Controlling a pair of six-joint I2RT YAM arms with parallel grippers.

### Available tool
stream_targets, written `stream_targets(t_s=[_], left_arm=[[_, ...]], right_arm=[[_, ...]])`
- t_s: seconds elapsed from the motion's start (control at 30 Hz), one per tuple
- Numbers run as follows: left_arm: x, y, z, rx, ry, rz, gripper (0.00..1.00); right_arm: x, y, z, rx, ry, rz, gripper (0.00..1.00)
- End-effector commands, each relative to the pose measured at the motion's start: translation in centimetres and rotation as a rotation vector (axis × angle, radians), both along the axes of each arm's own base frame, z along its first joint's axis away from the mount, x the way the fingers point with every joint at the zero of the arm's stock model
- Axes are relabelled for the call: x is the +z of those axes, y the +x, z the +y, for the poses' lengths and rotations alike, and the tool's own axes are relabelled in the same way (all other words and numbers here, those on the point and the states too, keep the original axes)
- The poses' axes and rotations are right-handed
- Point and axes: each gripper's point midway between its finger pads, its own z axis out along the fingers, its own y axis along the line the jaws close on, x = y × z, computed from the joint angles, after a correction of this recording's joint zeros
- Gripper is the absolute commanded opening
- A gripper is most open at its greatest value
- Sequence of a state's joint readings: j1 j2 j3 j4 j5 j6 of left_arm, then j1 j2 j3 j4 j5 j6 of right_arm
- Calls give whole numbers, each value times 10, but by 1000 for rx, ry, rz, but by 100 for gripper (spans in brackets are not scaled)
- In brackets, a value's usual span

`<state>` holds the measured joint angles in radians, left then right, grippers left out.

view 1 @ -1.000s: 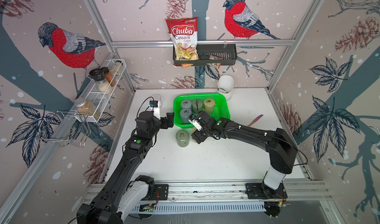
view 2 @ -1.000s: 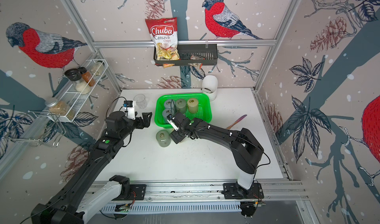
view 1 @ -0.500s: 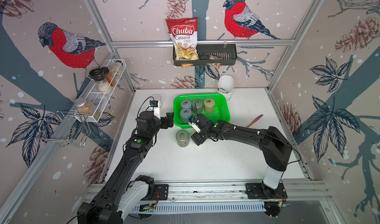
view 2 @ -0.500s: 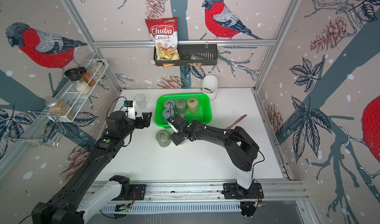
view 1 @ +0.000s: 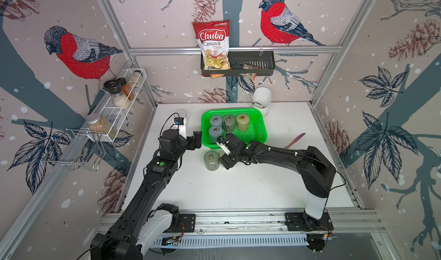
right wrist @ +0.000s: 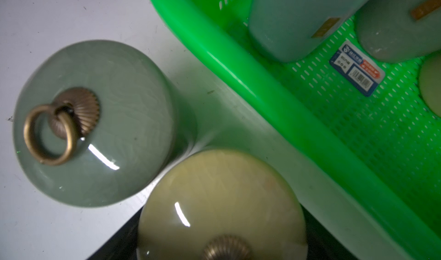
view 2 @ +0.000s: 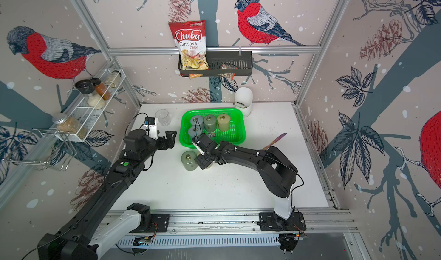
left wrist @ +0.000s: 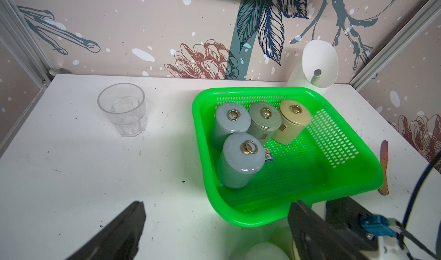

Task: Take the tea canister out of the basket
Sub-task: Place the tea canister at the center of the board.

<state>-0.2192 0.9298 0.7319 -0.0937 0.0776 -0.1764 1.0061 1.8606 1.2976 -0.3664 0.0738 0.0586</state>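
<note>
The tea canister [right wrist: 222, 199], the cream one, is already outside the basket [right wrist: 274, 98], beside a green canister [right wrist: 95, 122] at the desk [right wrist: 59, 20], my right claw [view 1: 226, 159] closed on its lid; I judge only release remains.

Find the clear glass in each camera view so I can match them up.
In a top view: glass beside the basket, partly behind the left arm.
In a top view: glass fully visible, same spot.
Left wrist: glass on the table, apart from the basket.
Right wrist: not in it.
Shared landmark: the green basket, in all four.
</note>
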Motion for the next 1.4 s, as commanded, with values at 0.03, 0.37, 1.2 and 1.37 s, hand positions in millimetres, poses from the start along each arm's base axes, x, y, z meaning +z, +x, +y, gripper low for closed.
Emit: stream_targets(t_s=[0.03, 0.37, 1.2, 1.37], left_arm=[[6, 2, -2, -8, 5, -28, 98], [7, 1, -2, -7, 3, -30, 98], [15, 2, -4, -16, -21, -54, 98], [21, 2, -3, -2, -39, -68, 98]], right_arm=[[3, 4, 5, -12, 16, -19, 0], [5, 2, 3, -4, 19, -20, 37], [51, 1, 8, 73, 77, -43, 100], [103, 26, -3, 17, 165, -133, 100]])
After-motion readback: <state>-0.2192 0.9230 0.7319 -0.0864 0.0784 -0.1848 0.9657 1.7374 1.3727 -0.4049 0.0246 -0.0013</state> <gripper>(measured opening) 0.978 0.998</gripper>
